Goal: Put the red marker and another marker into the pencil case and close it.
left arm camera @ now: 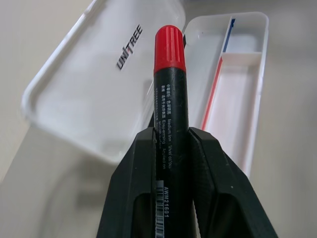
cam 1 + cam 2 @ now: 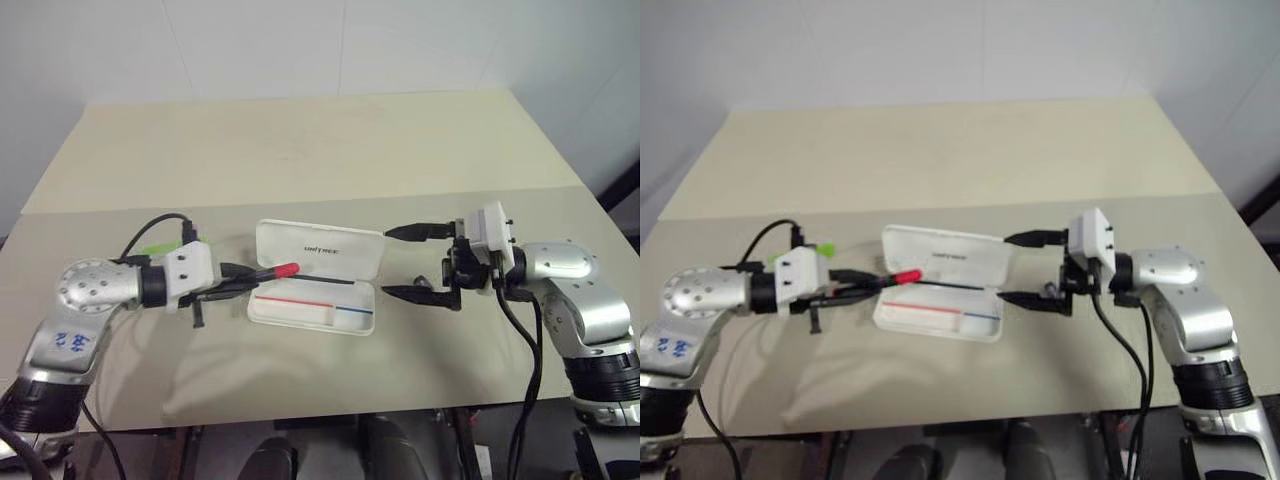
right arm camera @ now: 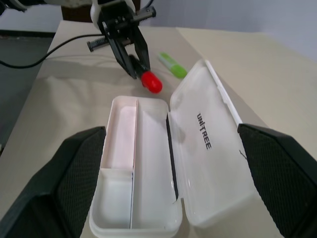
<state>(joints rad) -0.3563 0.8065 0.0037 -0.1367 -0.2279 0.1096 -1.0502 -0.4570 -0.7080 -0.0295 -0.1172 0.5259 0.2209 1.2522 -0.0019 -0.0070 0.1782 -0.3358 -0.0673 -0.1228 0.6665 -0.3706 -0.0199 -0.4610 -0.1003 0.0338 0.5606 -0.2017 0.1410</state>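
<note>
Your left gripper (image 2: pixel 240 279) clamps the red marker (image 2: pixel 283 271) over the open pencil case (image 2: pixel 315 290); your right gripper (image 2: pixel 408 262) gapes wide beside it, green marker (image 3: pixel 172 65) on the table (image 2: pixel 300 150).

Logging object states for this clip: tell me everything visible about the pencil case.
The pencil case is a white, hard, plastic-looking box with rounded corners, lying open on the table. Its hinged lid, lettered "unitree", is tilted back. The tray has dividers, a red-and-blue stripe and nothing in it. Nothing grips it; the red marker hangs over its edge.
</note>
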